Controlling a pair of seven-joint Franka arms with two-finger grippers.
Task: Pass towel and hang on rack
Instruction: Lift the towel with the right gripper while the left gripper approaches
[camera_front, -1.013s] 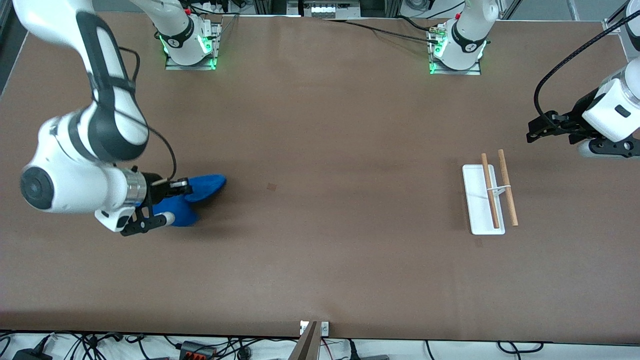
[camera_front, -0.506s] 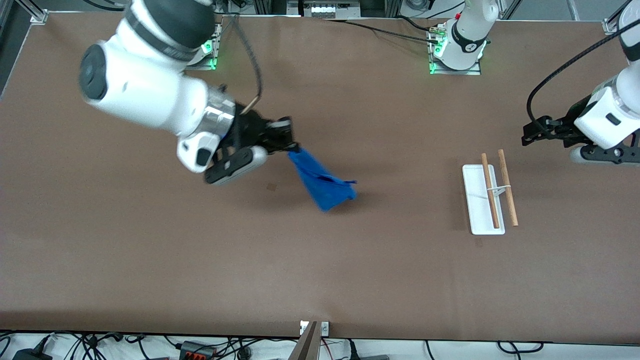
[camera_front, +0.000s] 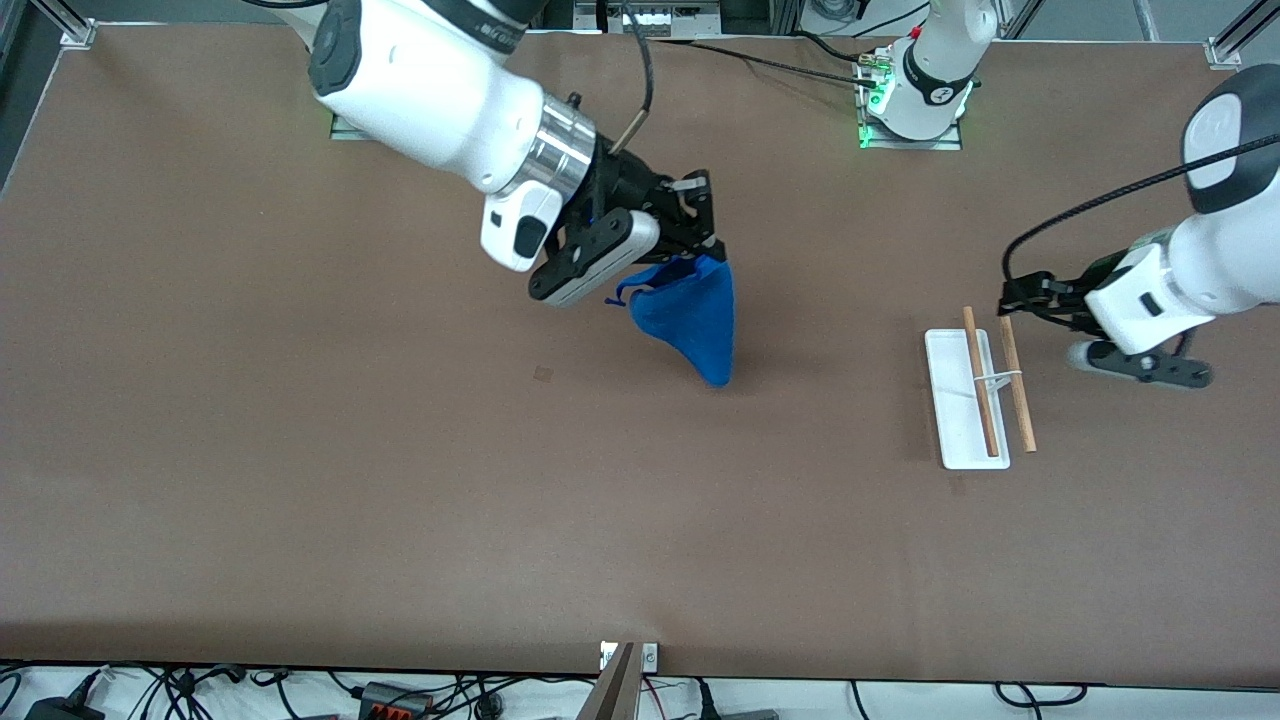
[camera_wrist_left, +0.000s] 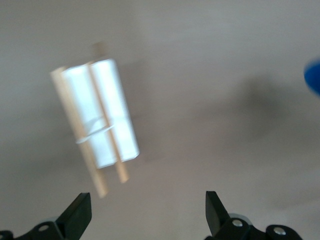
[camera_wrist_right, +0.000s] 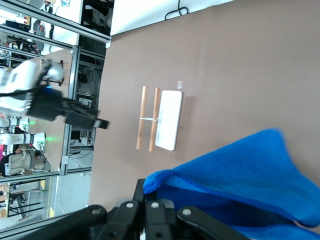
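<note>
Blue fuzzy towel (camera_front: 693, 318), pinched by right tool (camera_front: 703, 250), drooping in a cone; left tool (camera_front: 1012, 297) open.

Bare brown tabletop (camera_front: 830, 330) between hanging blue cloth towel (camera_front: 692, 318) and white-based, wooden-rod rack (camera_front: 980, 385); open left gripper (camera_front: 1012, 297) crowds rack.

Glossy white arm shells with black joints, silver wrist rings, black cables and green-lit bases are seen.
</note>
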